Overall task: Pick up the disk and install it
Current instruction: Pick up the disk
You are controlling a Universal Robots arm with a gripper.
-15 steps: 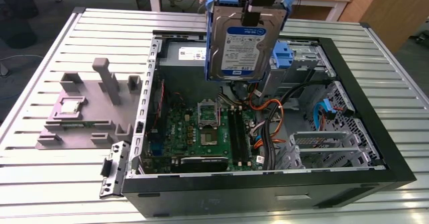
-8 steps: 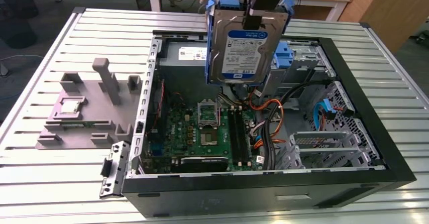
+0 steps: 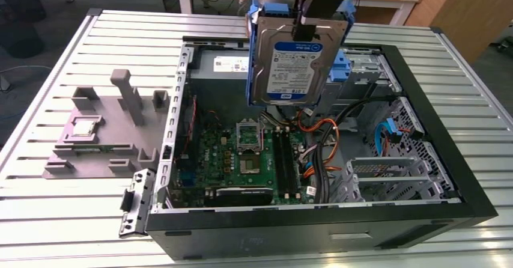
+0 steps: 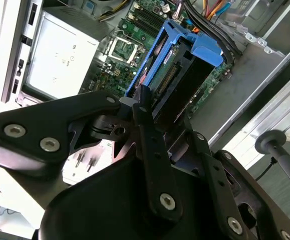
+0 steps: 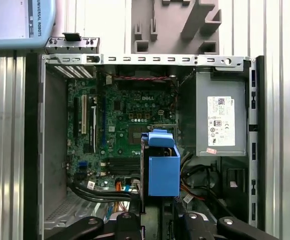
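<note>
Gripper (image 4: pixel 147 107) clenched on the disk (image 3: pixel 292 70), gripping its top edge. The disk hangs upright in its blue bracket (image 5: pixel 163 172), label facing the exterior view. It is above the open computer case (image 3: pixel 449 178), over the motherboard (image 3: pixel 240 166), touching nothing below. Pick-up looks done. Install is not: the disk sits in no bay. The drive cage (image 3: pixel 393 175) is at the exterior view's near right.

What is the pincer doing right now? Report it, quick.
Pincer: shut on the disk, holding it upright above the open computer case.
</note>
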